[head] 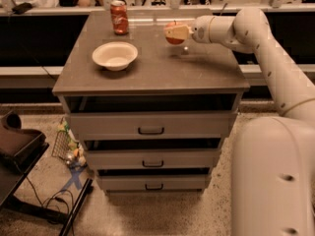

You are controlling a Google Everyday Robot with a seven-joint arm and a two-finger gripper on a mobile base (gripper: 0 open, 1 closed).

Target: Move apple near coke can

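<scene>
Drawer cabinet seen from the front, with the robot arm (256, 31) reaching in from the right. The end effector (176, 32) hangs over the far right part of the tabletop (197, 73), its pale fingers (178, 33) closed on the apple (173, 41). The apple sits between the fingers at the tip of the end effector; its red skin shows above and below the near finger, and it appears to be held clear of the surface. The coke can (119, 17) stands upright at the far edge of the tabletop, left of the apple and apart from it, with bare surface between them. A white bowl (114, 56) rests nearer the front, on the left half, just in front of the can. Three closed drawers (151, 124) lie below the tabletop
</scene>
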